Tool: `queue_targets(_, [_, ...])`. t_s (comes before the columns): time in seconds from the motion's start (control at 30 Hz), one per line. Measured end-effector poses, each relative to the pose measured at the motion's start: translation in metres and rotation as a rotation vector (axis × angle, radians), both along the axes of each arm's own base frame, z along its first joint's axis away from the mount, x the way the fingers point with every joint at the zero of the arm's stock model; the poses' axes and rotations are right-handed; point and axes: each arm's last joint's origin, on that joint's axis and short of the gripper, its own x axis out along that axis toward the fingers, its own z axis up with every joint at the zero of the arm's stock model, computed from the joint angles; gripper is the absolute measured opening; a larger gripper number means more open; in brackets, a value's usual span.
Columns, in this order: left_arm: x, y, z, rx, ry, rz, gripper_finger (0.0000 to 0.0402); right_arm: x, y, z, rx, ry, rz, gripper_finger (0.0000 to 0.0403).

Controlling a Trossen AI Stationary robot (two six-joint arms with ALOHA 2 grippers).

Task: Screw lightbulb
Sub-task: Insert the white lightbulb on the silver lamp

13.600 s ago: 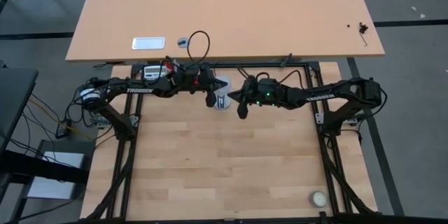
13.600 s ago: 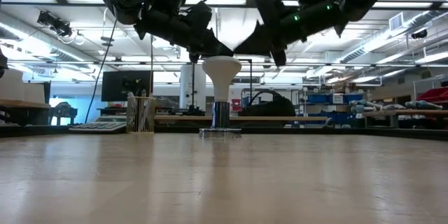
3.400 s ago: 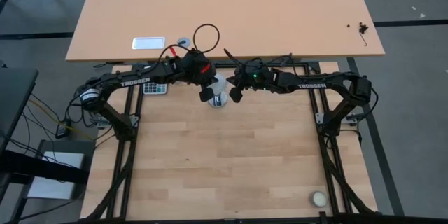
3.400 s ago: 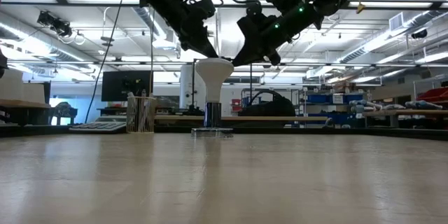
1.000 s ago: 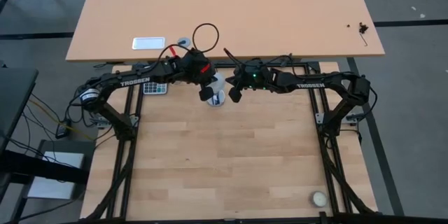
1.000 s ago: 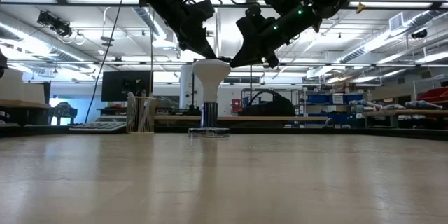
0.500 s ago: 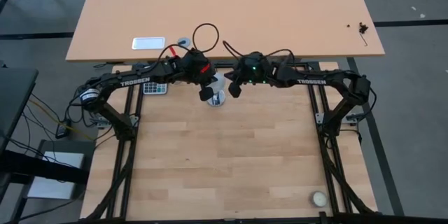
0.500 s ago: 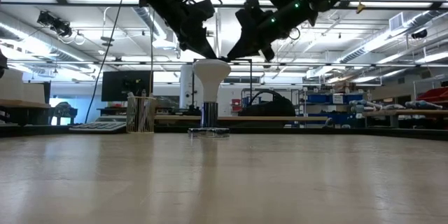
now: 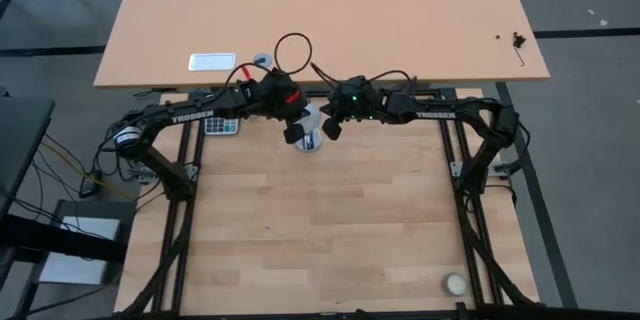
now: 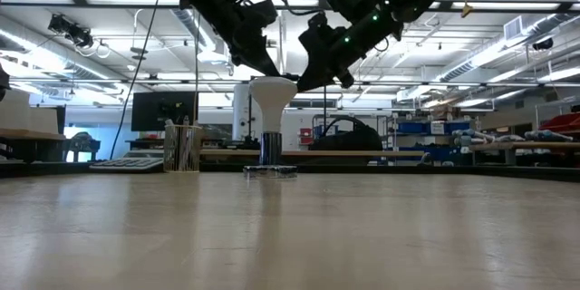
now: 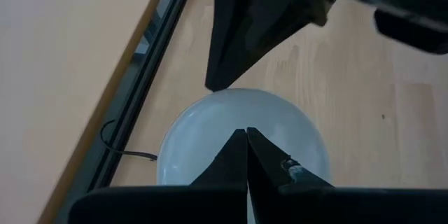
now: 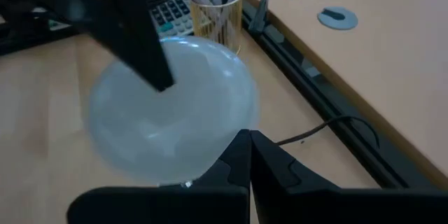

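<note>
Above the lightbulb (image 10: 273, 91), both closed end effectors press its globe.

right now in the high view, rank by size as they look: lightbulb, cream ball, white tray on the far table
1. white tray
2. lightbulb, partly hidden by the arms, so its rank is unsure
3. cream ball

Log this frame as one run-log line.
bulb: upright on socket at table's far edge | left gripper: shut, at globe top | right gripper: shut, at globe top | ball: near corner
</note>
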Motion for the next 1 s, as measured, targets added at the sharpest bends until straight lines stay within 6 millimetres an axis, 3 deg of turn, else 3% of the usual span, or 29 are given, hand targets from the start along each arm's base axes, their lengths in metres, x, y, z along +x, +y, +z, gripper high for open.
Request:
queue_targets(0.47, [-0.001,0.003,0.0,0.006,0.001,0.008,0.0,0.003,0.02,-0.005,0.074,0.04,0.078,0.0011])
queue_targets(0.67, [-0.002,0.004,0.0,0.006,0.005,0.012,0.0,0.001,0.029,0.007,0.027,0.023,0.055,0.0011])
queue_targets(0.8, [-0.002,0.004,0.0,0.002,0.003,0.008,0.0,-0.004,0.022,0.015,-0.045,0.019,-0.055,0.0011])
queue_targets(1.0, [-0.002,0.004,0.0,0.002,0.001,0.008,0.0,-0.004,0.006,0.005,-0.017,0.021,-0.055,0.0011])
